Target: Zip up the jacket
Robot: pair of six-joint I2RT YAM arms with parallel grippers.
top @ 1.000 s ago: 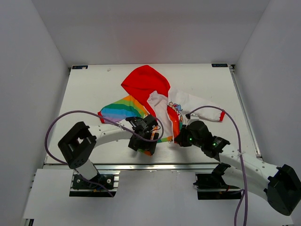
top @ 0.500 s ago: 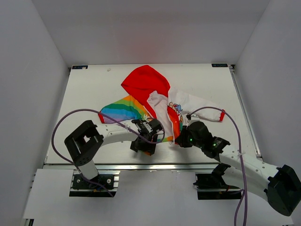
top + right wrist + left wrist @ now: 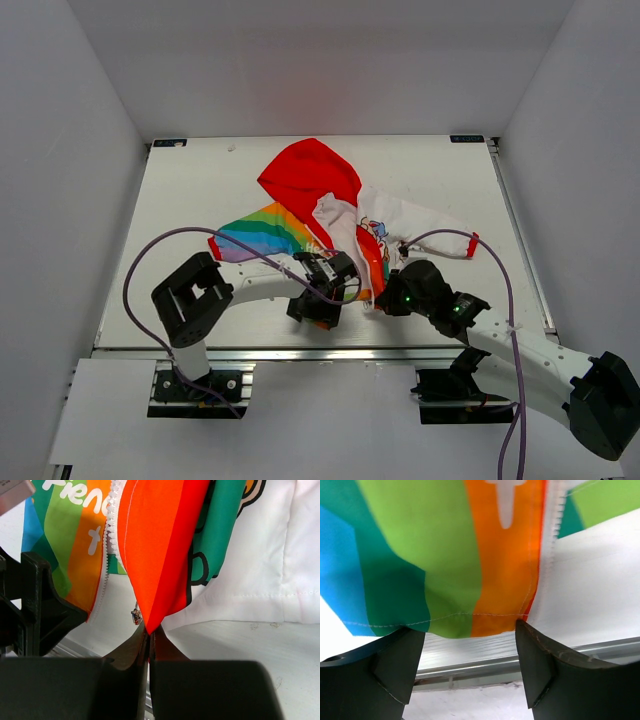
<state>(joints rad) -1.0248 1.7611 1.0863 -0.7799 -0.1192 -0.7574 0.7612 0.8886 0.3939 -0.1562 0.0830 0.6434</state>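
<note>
The jacket (image 3: 330, 215) lies open on the table, red hood (image 3: 310, 175) at the far side, rainbow panel (image 3: 262, 232) to the left. My left gripper (image 3: 322, 298) sits at the near end of the rainbow hem (image 3: 450, 580). In the left wrist view its jaws stand open (image 3: 468, 630), with the hem's edge just at the fingertips (image 3: 540, 660) and white zip teeth (image 3: 550, 555) beside the right one. My right gripper (image 3: 386, 296) is shut (image 3: 150, 632) on the red-orange bottom corner (image 3: 155, 555) of the other front edge. A small metal zip slider (image 3: 135, 615) hangs beside that corner.
The table's metal front rail (image 3: 485, 667) runs just below the left fingers. Purple cables (image 3: 150, 250) loop over both arms. The left gripper's black body (image 3: 40, 605) stands close to the left of the right gripper. White walls enclose the table (image 3: 200, 190).
The left gripper has slid right along the hem toward the right gripper, and its jaws have narrowed a little. The right gripper keeps its hold in place.
</note>
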